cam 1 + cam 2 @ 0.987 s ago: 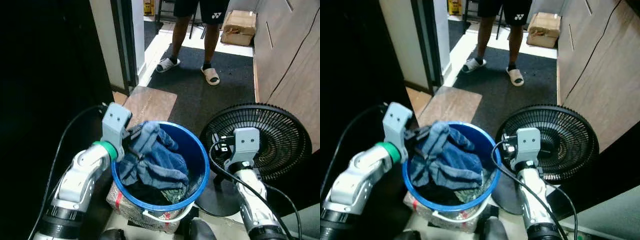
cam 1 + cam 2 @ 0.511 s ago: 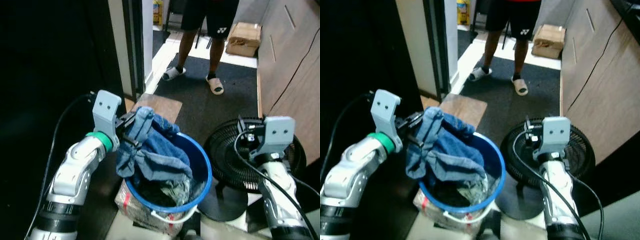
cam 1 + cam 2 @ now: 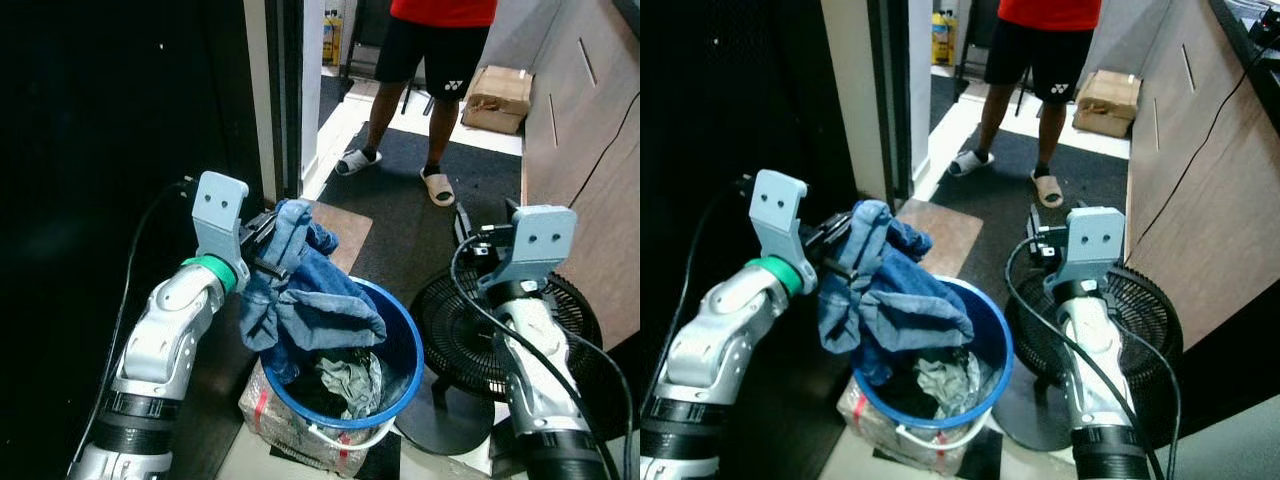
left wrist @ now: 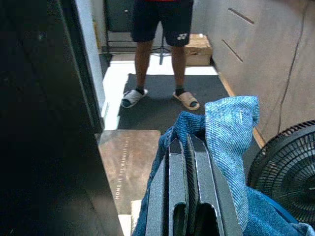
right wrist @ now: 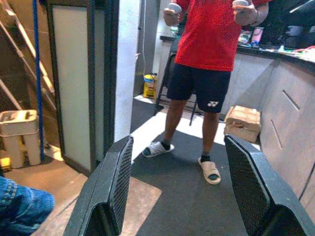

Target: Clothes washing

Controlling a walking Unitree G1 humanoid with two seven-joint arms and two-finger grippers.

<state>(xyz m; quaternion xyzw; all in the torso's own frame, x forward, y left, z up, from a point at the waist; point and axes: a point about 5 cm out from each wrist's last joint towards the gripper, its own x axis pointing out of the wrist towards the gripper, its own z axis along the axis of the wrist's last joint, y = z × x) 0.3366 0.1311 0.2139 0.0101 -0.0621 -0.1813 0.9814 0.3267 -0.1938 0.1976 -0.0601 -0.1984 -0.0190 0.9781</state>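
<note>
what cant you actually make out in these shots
- Bottom of the blue bucket: covered by the denim garment and other clothes, head views.
- Left gripper: shut on the denim, whose folds drape over the fingertips, left wrist view.
- Area to the robot's left: too dark to read, head views.
- Bubble-wrapped box under the bucket: mostly covered by it.
- Fan: partly behind the right arm; right gripper open, holding nothing.

The blue jeans (image 3: pixel 300 300) are rough, faded denim cloth. The blue bucket (image 3: pixel 405 340) is smooth, shiny plastic. The fan (image 3: pixel 585 335) has a black wire cage. On the right, the cabinet wall (image 3: pixel 1180 190) looks like matt wood.
</note>
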